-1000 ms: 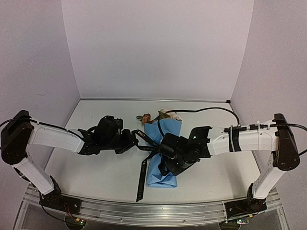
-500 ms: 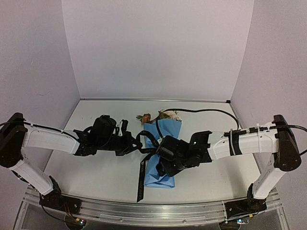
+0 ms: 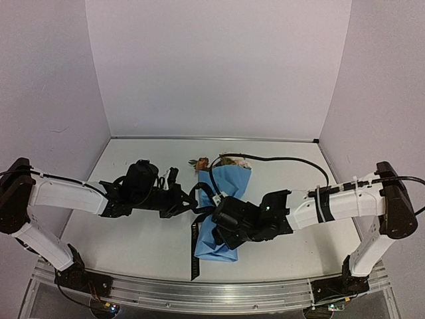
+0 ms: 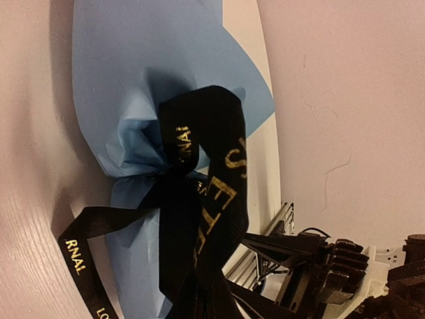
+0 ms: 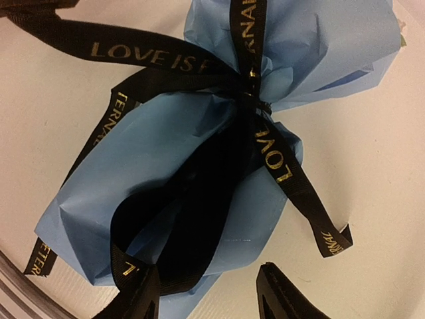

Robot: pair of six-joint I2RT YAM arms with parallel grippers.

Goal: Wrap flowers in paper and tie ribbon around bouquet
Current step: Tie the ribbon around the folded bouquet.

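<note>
Midway through the tying, we find the bouquet (image 3: 231, 185) lying at the middle of the worktop (image 3: 126, 232), wide end toward the far edge and narrow foot toward the near edge. Its paper (image 3: 211, 244), light blue face outward, serves as the container here: a cone pinched at the waist. The flowers (image 3: 226, 161) show only as cream and orange-red heads at its mouth, their stems hidden inside. The ribbon (image 5: 153, 53), black with gold lettering, crosses in a knot at that pinched waist, and one tail trails toward the near edge.

Reaching in from the worktop's left side, the left gripper (image 3: 186, 198) is clamped on a strand of the ribbon drawn out sideways. We judge this is to hold the knot taut so the wrap cannot spring apart. The right gripper (image 5: 211, 298) hangs over the bouquet's lower half with its jaws apart, gripping nothing we can make out. A slack loop of ribbon lies beneath it, and we read the gripper as placed to take that loop next.
</note>
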